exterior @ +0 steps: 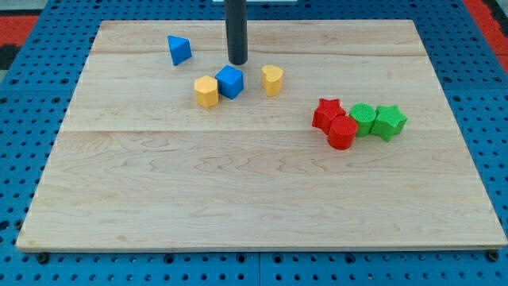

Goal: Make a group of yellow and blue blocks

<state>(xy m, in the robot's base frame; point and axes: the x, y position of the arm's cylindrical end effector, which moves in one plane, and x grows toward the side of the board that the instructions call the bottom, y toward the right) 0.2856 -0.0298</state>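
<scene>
2 yellow blocks (206, 91) flank blue cube (230, 82); my tip (236, 61) just above; no pincer

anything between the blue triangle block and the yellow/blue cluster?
Nothing visible. The blue triangular block sits apart at upper left; bare board separates it from the yellow hexagonal block and blue cube. My tip stands just above the cube, right of that path.
</scene>
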